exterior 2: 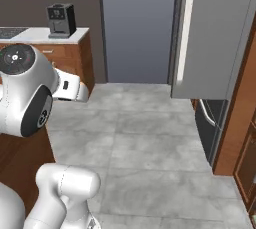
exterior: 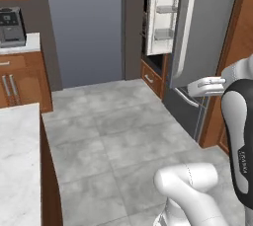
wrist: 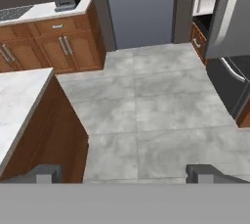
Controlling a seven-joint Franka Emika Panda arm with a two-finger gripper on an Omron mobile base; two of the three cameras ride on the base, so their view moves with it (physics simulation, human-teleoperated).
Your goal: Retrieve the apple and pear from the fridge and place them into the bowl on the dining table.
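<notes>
Fridge [exterior: 207,32] stands ahead-right, both doors swung open, fruit unseen inside; apple and pear likely light, smooth, bruisable, best pinched across the belly; end effector [wrist: 124,174] spread, empty.

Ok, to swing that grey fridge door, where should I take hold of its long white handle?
Grip the handle around its middle, where the bar seems to bow furthest off the fridge door. It runs upright, so come straight at the grey outer face with the open pincer turned so that one finger goes on each side of the bar.
</notes>
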